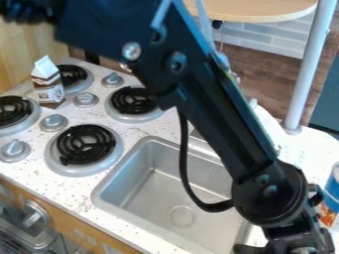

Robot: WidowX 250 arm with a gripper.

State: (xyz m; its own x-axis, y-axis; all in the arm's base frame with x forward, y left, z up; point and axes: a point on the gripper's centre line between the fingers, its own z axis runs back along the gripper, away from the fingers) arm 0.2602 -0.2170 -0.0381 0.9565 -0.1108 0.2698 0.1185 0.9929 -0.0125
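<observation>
Claw (291, 244) beside sink (155, 196); can't tell if open, closed or gripping. Can (333, 201) near, up-right of claw, on worktop (76, 192). Looks stiff, smooth, maybe slippery, weight unclear; best held round sides. Carton (48, 84) well apart, up-left.

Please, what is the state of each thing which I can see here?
Gripper: low, at bottom right.
Arm: extended above the sink.
Black cable: hanging in a loop.
Carton: upright.
Four burners: coils dark, not glowing.
Blue can: upright.
</observation>
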